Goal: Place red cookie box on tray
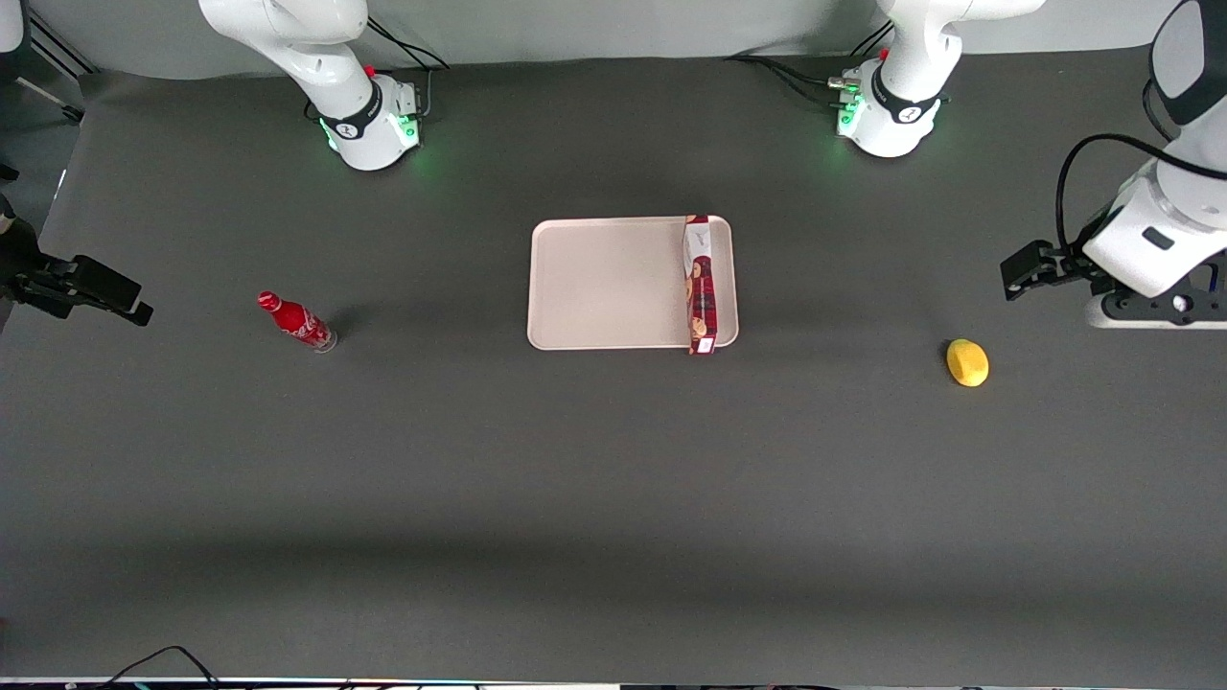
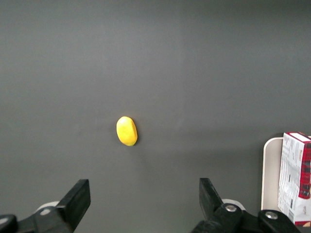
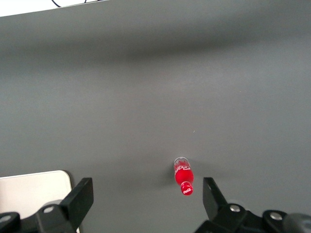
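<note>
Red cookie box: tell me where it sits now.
The red cookie box stands on edge in the tray, at its end toward the working arm; the open gripper hangs apart, above the lemon.

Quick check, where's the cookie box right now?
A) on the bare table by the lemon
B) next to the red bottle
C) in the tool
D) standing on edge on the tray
D: the box stands on edge on the tray, at its working-arm end, while the tool hangs open and empty above the lemon.

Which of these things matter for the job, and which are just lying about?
For the job: box, standing on edge on the tray; the open pincer, hanging above the lemon, toward the working arm's end.
Lying about: lemon; red bottle.
</note>
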